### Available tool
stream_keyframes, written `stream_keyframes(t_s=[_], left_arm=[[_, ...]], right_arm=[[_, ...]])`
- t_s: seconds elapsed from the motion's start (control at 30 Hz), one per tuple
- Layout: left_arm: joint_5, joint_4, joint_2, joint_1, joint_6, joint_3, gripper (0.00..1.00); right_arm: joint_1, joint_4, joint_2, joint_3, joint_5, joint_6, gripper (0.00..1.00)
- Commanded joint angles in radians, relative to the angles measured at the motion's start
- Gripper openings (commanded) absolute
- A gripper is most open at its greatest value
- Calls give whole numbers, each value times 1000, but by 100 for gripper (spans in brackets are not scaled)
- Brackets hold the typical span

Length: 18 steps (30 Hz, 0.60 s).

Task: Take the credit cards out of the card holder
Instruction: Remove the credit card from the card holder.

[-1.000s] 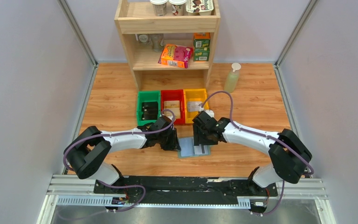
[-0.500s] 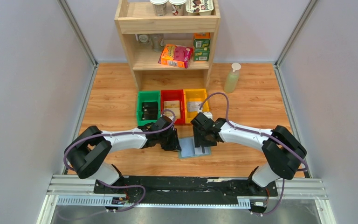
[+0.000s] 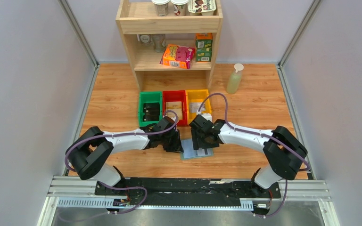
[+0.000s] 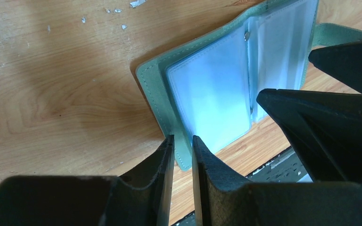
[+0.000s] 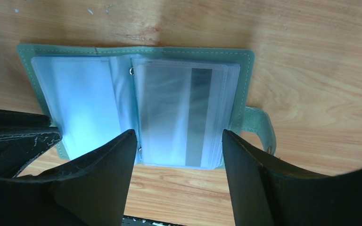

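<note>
Over the last second my right pincer (image 5: 176,141) has crept left to hang wide over the card holder (image 5: 82,99), open on the tabletop (image 5: 311,70) with my narrowed left pincer (image 4: 183,146) nipping its edge, the credit cards (image 5: 198,117) still sleeved.

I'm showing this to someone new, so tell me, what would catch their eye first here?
The open grey-green card holder lies mid-table between both arms, a card with a dark stripe showing through its right-hand clear sleeves. The left gripper pinches its left edge, while the right gripper hangs open astride the right page. Behind stand bright green, red and yellow bins under a wooden shelf.
</note>
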<state>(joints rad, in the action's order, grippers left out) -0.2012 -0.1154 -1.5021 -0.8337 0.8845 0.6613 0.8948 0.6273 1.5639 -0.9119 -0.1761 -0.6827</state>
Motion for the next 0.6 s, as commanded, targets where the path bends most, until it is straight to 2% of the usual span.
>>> stream_keyframes(t_s=[0.0, 0.1, 0.4, 0.57], left_arm=[[-9, 2, -9, -8, -13, 29, 28], [-10, 3, -9, -10, -13, 27, 28], [-14, 6, -10, -12, -12, 27, 28], [-15, 8, -13, -12, -12, 29, 28]], right_arm=[[6, 15, -59, -48, -33, 17, 72], [4, 20, -80, -58, -46, 31, 72], [-8, -29, -24, -42, -49, 54, 59], [-10, -54, 19, -24, -23, 54, 57]])
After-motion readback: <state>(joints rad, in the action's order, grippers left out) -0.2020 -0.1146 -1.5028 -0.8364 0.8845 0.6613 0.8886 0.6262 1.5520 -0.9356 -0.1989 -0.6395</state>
